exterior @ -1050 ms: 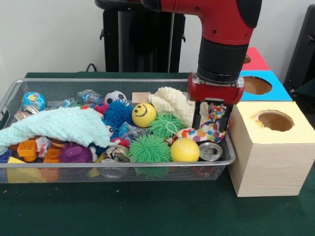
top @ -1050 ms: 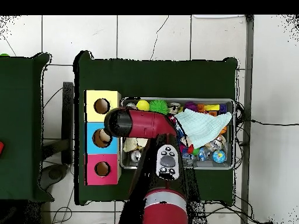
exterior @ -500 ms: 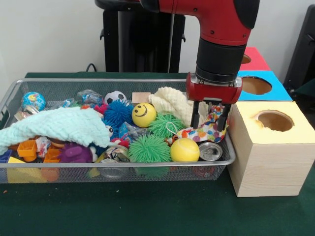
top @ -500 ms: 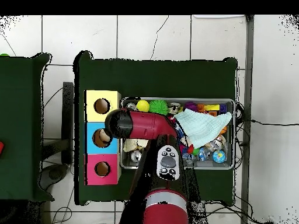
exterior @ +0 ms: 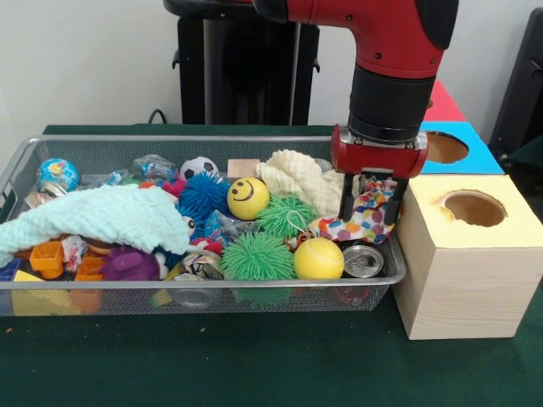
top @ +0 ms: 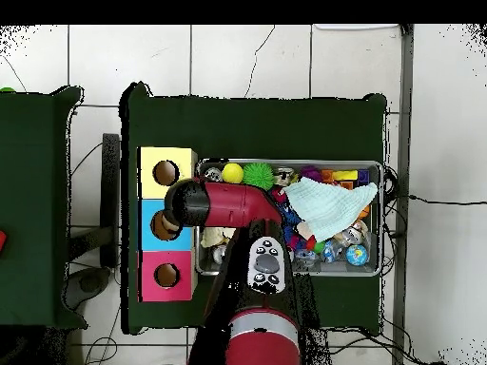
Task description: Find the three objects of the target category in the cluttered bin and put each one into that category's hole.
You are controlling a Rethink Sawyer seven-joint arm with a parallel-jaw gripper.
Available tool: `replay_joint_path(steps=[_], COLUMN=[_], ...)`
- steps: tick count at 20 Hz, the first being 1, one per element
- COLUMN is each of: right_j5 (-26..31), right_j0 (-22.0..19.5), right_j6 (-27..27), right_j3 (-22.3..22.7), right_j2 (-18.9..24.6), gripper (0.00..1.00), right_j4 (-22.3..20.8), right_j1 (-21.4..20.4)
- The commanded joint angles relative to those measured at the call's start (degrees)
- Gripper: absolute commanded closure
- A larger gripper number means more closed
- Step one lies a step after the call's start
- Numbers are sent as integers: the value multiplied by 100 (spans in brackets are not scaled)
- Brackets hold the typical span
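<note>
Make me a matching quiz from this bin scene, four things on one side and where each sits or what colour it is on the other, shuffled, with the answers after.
Things
1. smiley ball
2. mint knitted cloth
3. metal can
4. multicoloured patterned cloth

Descriptions
A. draped over toys at the bin's left end in the front view
B. between the jaws of the gripper
C. yellow, beside a blue spiky ball
D. lying in the front corner nearest the yellow-topped box

Pairs: 1-C, 2-A, 3-D, 4-B
</note>
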Motion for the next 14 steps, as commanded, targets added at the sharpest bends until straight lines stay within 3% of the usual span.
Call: replay_joint_path(steps=[1, 14], right_j5=[27, -481], right_j0=[-86, -435], right_j6=[822, 524], right_j3=[632, 866], right_j2=[508, 680], gripper=[0, 0], right_j4=[74, -243], right_j1=[171, 292])
